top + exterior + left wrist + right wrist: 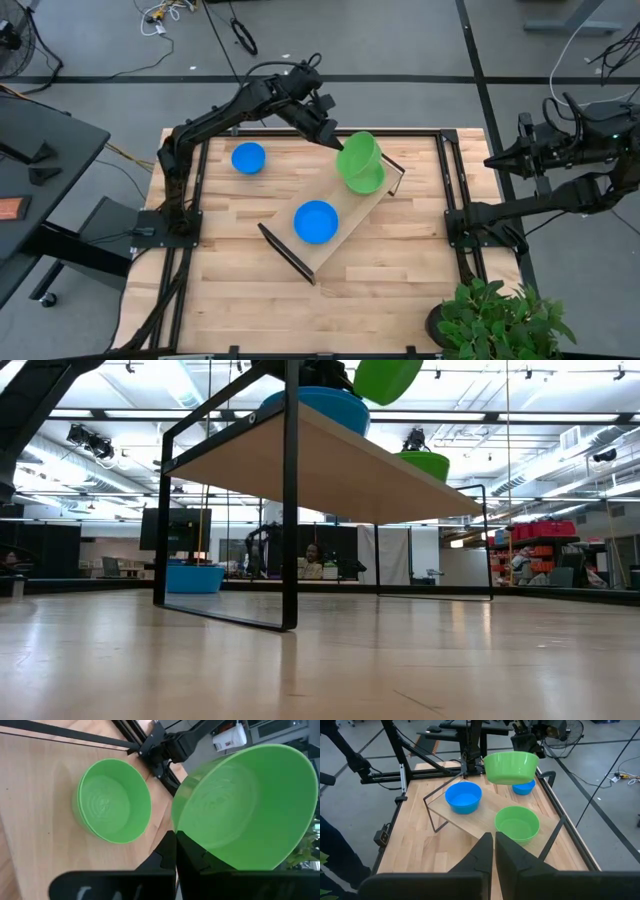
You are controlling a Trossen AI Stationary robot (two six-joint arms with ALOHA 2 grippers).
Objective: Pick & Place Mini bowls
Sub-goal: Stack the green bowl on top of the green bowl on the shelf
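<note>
High view shows you the wooden tray (335, 225), the biggest thing, standing on black legs. One blue bowl (316, 221) and one green bowl (517, 823) sit on it; another blue bowl (248, 158) sits on the table beside it. Your left gripper (333, 140) pinches the rim of a lifted green bowl (358, 157) above the tray's green end. These bowls look light, hard and slippery, so grab the thin rim. Your right gripper (493, 851), pressed together, waits off past that end.
</note>
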